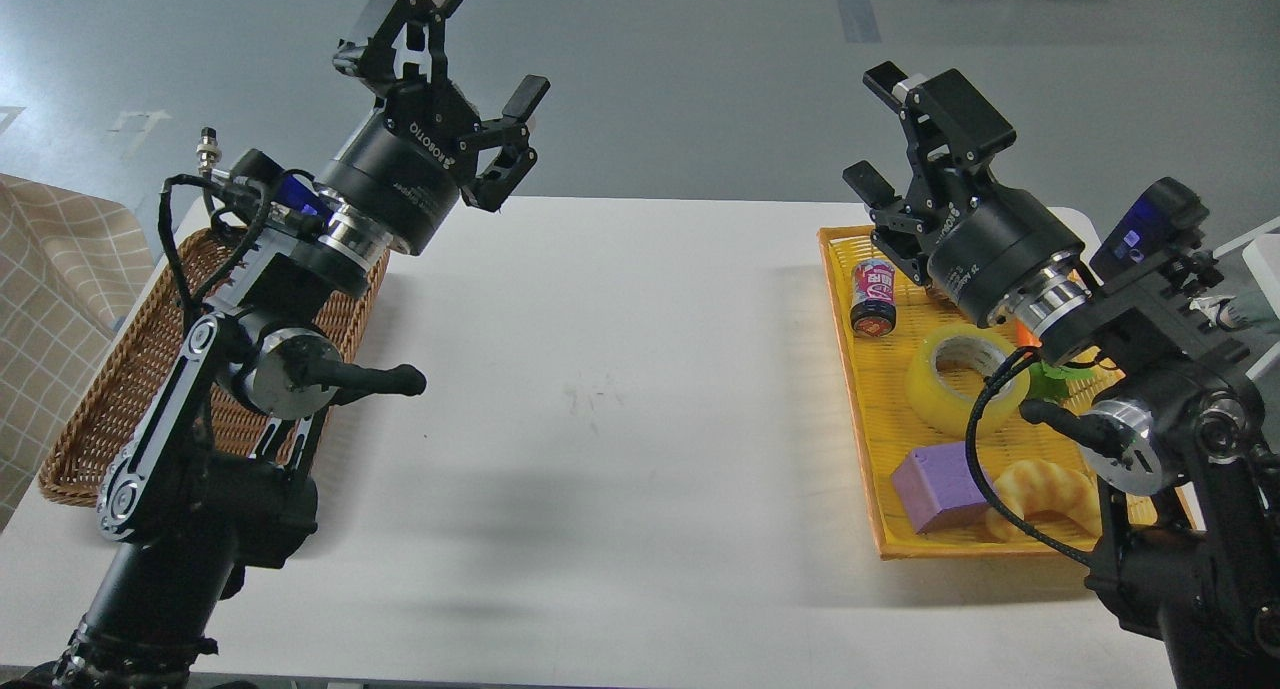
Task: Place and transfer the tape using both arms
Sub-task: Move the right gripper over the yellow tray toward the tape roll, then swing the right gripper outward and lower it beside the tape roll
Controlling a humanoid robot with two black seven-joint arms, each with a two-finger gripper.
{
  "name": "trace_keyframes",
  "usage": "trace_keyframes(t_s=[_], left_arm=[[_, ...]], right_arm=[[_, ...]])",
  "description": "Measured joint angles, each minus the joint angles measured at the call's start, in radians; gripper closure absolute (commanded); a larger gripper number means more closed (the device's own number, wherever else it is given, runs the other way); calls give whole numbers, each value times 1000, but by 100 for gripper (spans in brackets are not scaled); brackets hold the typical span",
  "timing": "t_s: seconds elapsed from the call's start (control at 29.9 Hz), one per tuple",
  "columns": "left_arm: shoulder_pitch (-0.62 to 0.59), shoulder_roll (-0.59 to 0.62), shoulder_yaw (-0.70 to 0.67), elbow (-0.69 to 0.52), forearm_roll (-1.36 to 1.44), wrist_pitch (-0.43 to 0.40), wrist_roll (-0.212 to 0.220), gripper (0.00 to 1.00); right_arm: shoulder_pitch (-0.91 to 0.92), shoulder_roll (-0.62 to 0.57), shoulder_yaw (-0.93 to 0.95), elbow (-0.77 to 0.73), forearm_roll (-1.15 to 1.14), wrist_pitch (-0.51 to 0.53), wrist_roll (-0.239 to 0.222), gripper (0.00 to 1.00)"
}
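Observation:
The tape (960, 381), a yellow translucent roll with a grey-white core, lies flat in the yellow tray (853, 369) at the right of the table. My right gripper (878, 129) is open and empty, raised above the tray's far end, up and left of the tape. My left gripper (492, 44) is open and empty, held high over the table's far left, above the wicker basket (120, 389). Both arms are apart from the tape.
The yellow tray also holds a small can (873, 297), a purple cube (938, 486), a croissant-like bread (1040, 487) and an orange and green toy partly hidden by my right arm. The white table (600, 419) lies between basket and tray.

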Motion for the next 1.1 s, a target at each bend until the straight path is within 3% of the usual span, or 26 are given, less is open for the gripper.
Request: trace_keyframes(t_s=[0.3, 0.43, 0.7, 0.84, 1.1], left_arm=[[3, 51, -4, 1, 0, -9, 0, 2], [12, 66, -20, -2, 0, -49, -24, 2], [21, 63, -36, -3, 0, -85, -41, 2], [27, 62, -36, -3, 0, -85, -42, 2], [37, 62, -35, -1, -1, -81, -43, 2]], right_arm=[[14, 0, 1, 2, 1, 0, 10, 2], [25, 0, -3, 0, -15, 1, 14, 5], [116, -16, -23, -13, -328, 2, 14, 5], [131, -117, -78, -11, -437, 3, 13, 4], [122, -491, -291, -9, -577, 20, 13, 4]])
